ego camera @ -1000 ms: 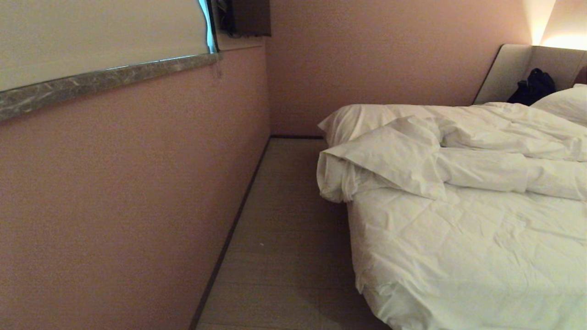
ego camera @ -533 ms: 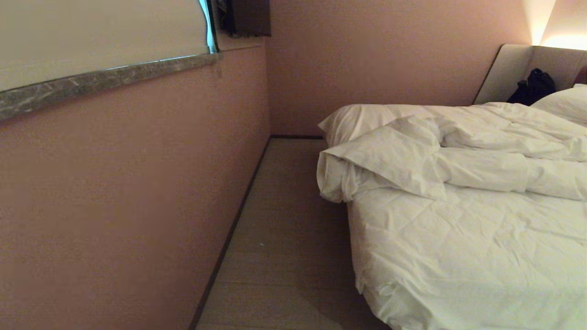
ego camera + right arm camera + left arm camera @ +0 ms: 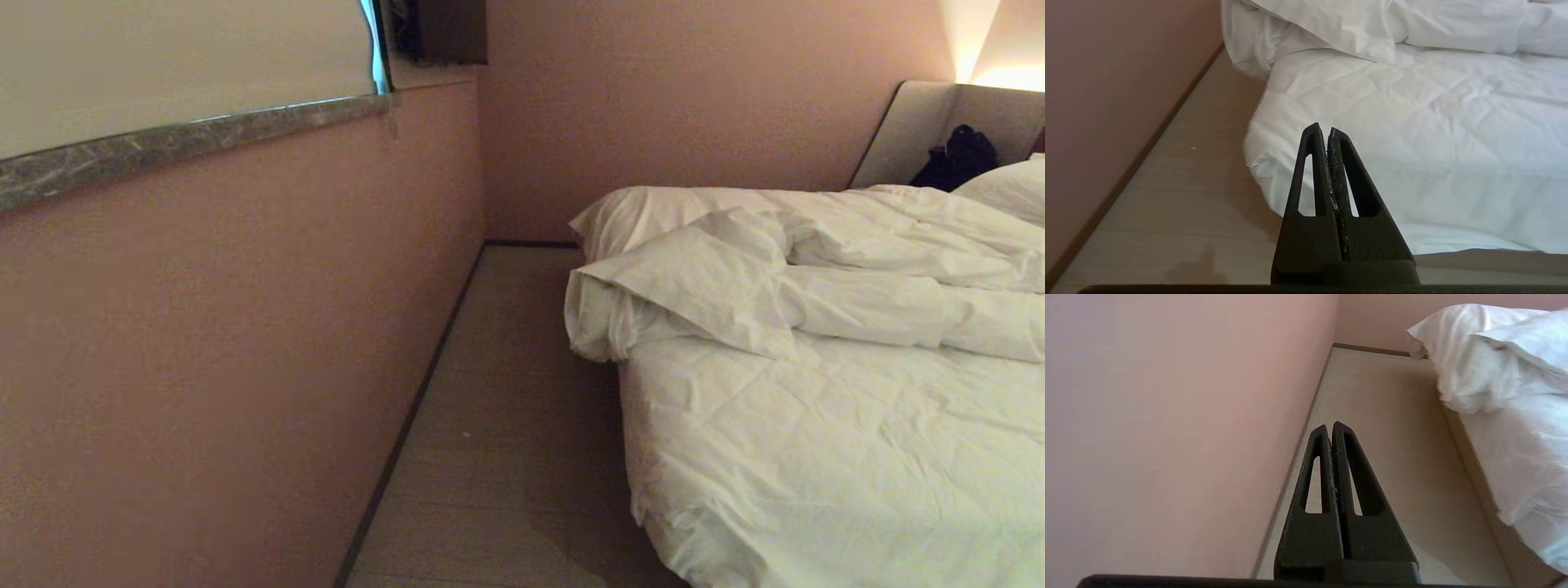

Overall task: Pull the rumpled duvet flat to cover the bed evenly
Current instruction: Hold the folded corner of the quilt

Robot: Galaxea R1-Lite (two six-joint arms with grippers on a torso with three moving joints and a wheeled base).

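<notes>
The duvet (image 3: 735,278) is white and puffy and lies bunched in a folded ridge across the middle of the bed (image 3: 816,457), one end hanging over the bed's left side. In front of that ridge the bed is white and creased down to its near corner. Neither arm shows in the head view. My left gripper (image 3: 1329,425) is shut and empty, over the floor between the wall and the duvet (image 3: 1474,355). My right gripper (image 3: 1324,126) is shut and empty too, hovering short of the bed's near corner (image 3: 1261,163), with the duvet (image 3: 1331,24) beyond.
A pink wall (image 3: 245,327) with a stone ledge (image 3: 196,139) runs along the left. A narrow strip of floor (image 3: 506,408) lies between it and the bed. By the padded headboard (image 3: 922,131) sit a pillow (image 3: 1008,184) and a black bag (image 3: 955,155).
The whole head view has shifted slightly to the right, so the camera has moved a little. The duvet lies as before.
</notes>
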